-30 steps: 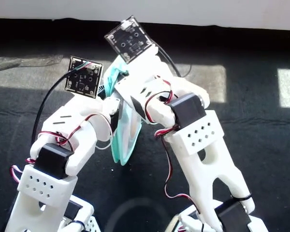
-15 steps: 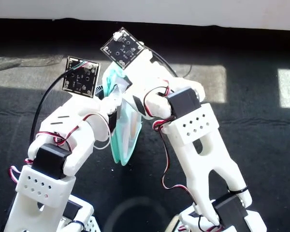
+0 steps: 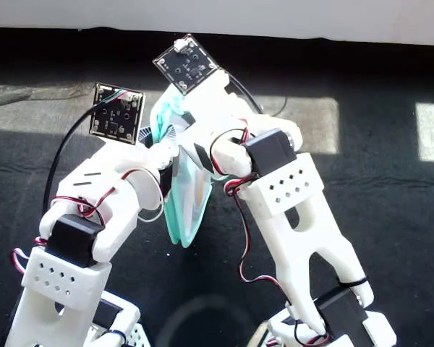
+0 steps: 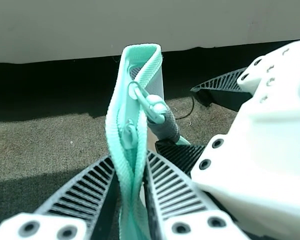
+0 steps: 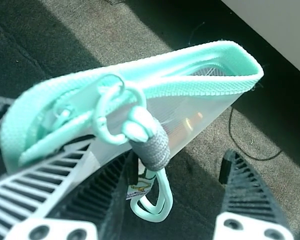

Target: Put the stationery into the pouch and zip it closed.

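Note:
A mint-green pouch (image 3: 188,199) with a see-through side hangs upright between the two arms, above the dark mat. My left gripper (image 4: 130,167) is shut on the pouch's zip band (image 4: 121,150), one ribbed finger on each side. The zip pull (image 5: 149,140), a mint cord with a grey wrap, hangs from a ring partway along the top of the pouch (image 5: 200,65). My right gripper (image 5: 177,165) is open at the pouch's side, with the cord loop (image 5: 152,202) beside one finger (image 5: 65,192). Pale things show faintly inside the pouch; I cannot tell what they are.
A dark mat (image 3: 390,188) covers the table, with sunlit patches at the back. A white wall (image 3: 311,14) runs along the far edge. A thin black cable (image 5: 245,145) lies on the mat beyond the pouch.
The right arm's wrist has swung a little left and closer in over the pouch's top. The left arm and the pouch have stayed nearly where they were.

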Controlling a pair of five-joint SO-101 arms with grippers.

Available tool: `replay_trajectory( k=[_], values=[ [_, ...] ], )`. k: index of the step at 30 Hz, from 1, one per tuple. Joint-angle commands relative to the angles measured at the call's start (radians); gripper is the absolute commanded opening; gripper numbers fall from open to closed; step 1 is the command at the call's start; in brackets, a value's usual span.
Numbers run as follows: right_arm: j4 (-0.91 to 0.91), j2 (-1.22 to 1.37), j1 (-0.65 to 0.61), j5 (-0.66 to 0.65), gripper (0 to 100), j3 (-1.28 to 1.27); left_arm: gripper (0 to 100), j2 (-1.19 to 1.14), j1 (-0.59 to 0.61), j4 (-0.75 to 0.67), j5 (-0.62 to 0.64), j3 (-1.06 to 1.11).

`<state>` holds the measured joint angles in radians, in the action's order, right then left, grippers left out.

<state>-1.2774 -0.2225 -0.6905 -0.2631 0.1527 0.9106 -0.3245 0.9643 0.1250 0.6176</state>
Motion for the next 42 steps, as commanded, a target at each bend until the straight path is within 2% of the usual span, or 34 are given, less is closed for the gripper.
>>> replay_trajectory(
  k=[1,3,8,22,25,28,35,42],
  values=[
    [0.007,-0.047,-0.061,0.015,24.6,0.059,3,-0.005,-0.019,-0.003,-0.005,-0.019],
    [0.013,-0.048,-0.058,0.025,23.4,0.068,3,-0.005,-0.019,-0.003,-0.005,-0.019],
    [0.015,-0.048,-0.036,0.149,23.5,0.130,3,-0.005,-0.019,-0.003,-0.005,-0.019],
    [0.022,-0.036,-0.033,0.149,23.1,0.044,3,-0.005,-0.019,-0.003,-0.005,-0.019],
    [0.048,-0.038,-0.036,0.147,15.2,-0.001,3,-0.005,-0.019,-0.003,-0.005,-0.019],
    [0.124,-0.047,-0.033,0.080,0.0,-0.021,3,-0.005,-0.019,-0.003,-0.005,-0.019],
    [0.142,-0.047,-0.036,0.046,0.7,-0.012,3,-0.005,-0.019,-0.003,-0.005,-0.019],
    [0.143,-0.048,0.013,-0.061,0.7,-0.012,3,-0.005,-0.019,-0.003,-0.005,-0.019]
  ],
)
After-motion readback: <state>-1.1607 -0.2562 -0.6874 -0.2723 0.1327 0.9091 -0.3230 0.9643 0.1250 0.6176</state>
